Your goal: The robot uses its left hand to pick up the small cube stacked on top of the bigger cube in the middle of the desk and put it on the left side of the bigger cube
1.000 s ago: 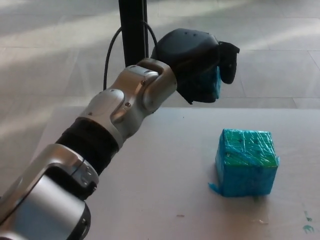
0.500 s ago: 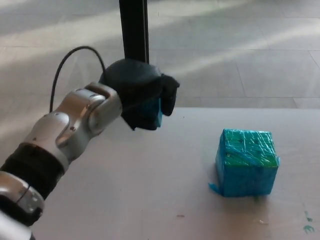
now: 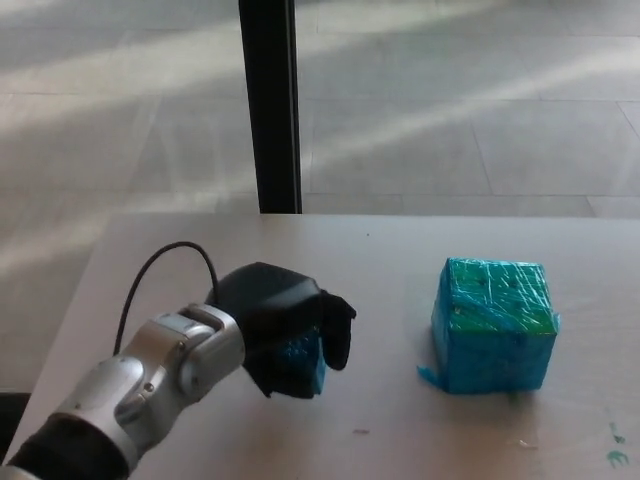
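Your left robot hand (image 3: 285, 335) sits low over the pale bench (image 3: 380, 270), its black thumb and two thick fingers (image 3: 338, 328) clamped around the small cube (image 3: 303, 358), of which only a blue-green face shows beneath the palm; whether the cube's base touches the bench you cannot tell from this view. The bigger cube (image 3: 492, 325), wrapped in the same blue-green tape, stands on the bench well apart to the right of the hand, while a dark post (image 3: 270, 105) rises behind the bench's far edge.
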Motion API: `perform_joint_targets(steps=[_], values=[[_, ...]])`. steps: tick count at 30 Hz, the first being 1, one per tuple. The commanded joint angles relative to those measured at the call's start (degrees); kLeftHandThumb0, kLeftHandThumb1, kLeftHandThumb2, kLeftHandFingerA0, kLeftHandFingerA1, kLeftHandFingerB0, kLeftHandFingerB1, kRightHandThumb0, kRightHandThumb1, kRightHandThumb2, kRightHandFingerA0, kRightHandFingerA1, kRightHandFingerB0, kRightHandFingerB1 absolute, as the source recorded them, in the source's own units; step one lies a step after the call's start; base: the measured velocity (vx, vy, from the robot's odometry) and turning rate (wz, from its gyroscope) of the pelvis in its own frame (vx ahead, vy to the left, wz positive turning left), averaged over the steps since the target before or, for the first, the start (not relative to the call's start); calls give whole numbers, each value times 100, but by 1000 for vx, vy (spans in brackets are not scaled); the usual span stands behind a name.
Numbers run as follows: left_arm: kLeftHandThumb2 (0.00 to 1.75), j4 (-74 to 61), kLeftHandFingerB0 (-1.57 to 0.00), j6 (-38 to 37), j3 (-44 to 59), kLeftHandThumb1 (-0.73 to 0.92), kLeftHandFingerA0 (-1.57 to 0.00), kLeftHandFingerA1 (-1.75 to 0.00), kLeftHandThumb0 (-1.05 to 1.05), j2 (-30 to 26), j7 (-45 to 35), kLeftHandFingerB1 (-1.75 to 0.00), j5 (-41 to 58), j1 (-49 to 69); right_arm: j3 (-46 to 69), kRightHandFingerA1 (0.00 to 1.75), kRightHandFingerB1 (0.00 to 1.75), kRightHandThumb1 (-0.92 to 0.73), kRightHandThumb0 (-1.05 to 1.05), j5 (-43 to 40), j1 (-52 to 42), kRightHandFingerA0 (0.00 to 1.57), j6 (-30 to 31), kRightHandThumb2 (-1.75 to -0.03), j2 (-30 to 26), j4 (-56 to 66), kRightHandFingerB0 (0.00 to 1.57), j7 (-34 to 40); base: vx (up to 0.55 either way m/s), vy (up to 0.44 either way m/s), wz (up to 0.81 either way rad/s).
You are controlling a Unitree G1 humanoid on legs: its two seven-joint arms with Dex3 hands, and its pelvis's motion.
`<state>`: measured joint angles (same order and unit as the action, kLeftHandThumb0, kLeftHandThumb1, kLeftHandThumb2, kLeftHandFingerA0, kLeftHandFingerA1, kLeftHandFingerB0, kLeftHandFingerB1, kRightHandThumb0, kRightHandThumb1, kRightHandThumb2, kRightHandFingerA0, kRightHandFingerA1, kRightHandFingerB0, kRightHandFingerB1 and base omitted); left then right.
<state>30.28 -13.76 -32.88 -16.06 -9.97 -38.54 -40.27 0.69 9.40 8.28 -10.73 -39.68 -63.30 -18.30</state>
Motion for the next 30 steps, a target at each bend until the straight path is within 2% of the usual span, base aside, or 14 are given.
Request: perform_joint_targets(steps=[1, 4, 9, 11, 12, 14, 16, 17, 20, 23, 24, 27, 29, 30], values=[[80, 57, -74, 184, -173, 72, -82, -162, -16, 116, 146, -132, -334, 149, 76, 95, 79, -45, -68, -64, 51, 90, -52, -80, -109, 34, 70, -7, 0, 0, 0], [75, 102, -70, 283, -282, 72, -76, -168, -17, 117, 186, -137, -532, 124, 77, 94, 80, -44, -69, -67, 76, 89, -28, -80, -93, 38, 69, -5, 0, 0, 0], [66, 95, -77, 500, -534, 66, -76, -150, -14, 38, 12, -94, -877, 12, 85, 95, 79, -44, -69, -77, 94, 91, -30, -80, -81, 15, 69, -12, 0, 0, 0], [61, -45, -65, 640, -582, 62, -56, -108, -29, -31, -114, -64, -983, 4, 90, 94, 80, -43, -68, -79, 96, 91, 6, -79, -82, 27, 69, -2, 0, 0, 0], [61, -146, -65, 778, -649, 62, -56, -108, -29, -79, -205, -64, -1143, -19, 106, 94, 80, -43, -68, -92, 100, 91, 14, -79, -83, 18, 69, 5, 0, 0, 0], [56, -203, -38, 1042, -654, 53, -34, -75, -40, -54, -490, -41, -1140, -21, 114, 95, 79, -43, -68, -97, 66, 92, -44, -79, -75, 37, 71, -2, 0, 0, 0], [80, -347, -4, 1330, -674, 38, -2, -34, -66, -87, -1060, -26, -1164, -101, 75, 95, 80, -44, -69, -54, 53, 88, -20, -79, -91, 51, 67, -24, 0, 0, 0], [84, -418, -9, 1473, -681, 44, 0, -23, -76, -87, -1251, -7, -1201, -119, 94, 94, 80, -34, -69, -81, 39, 87, -7, -97, -86, 68, 66, -49, 0, 0, 0], [93, -526, 0, 1621, -624, 48, 0, -20, -88, -67, -1478, 0, -1131, -128, 75, 94, 78, -44, -69, -60, 49, 86, 17, -79, -96, 63, 63, -53, 0, 0, 0], [94, -648, 0, 1861, -518, 50, 0, -16, -91, 6, -1715, 0, -1019, -154, 44, 94, 76, -43, -69, -28, 72, 86, -16, -78, -90, 31, 64, -26, 0, 0, 0], [96, -647, 0, 1881, -488, 52, 0, -12, -94, 21, -1832, 0, -954, -226, 94, 95, 77, -31, -67, -91, 67, 88, -19, -94, -70, -5, 64, -58, 0, 0, 0], [97, -753, 0, 2038, -393, 52, 0, -11, -94, 52, -1972, 0, -874, -256, 80, 94, 77, -35, -61, -79, 41, 86, -51, -101, -68, -13, 63, -41, 0, 0, 0], [98, -751, 0, 2084, -251, 51, 0, -11, -94, 92, -1977, 0, -709, -260, 89, 94, 76, -31, -65, -91, 29, 87, -46, -94, -67, 2, 64, -32, 0, 0, 0], [98, -800, 0, 2216, -101, 51, 0, -8, -94, 145, -2060, 0, -576, -250, 118, 95, 74, -39, -64, -128, 23, 86, -13, -78, -60, 22, 67, -48, 0, 0, 0]])
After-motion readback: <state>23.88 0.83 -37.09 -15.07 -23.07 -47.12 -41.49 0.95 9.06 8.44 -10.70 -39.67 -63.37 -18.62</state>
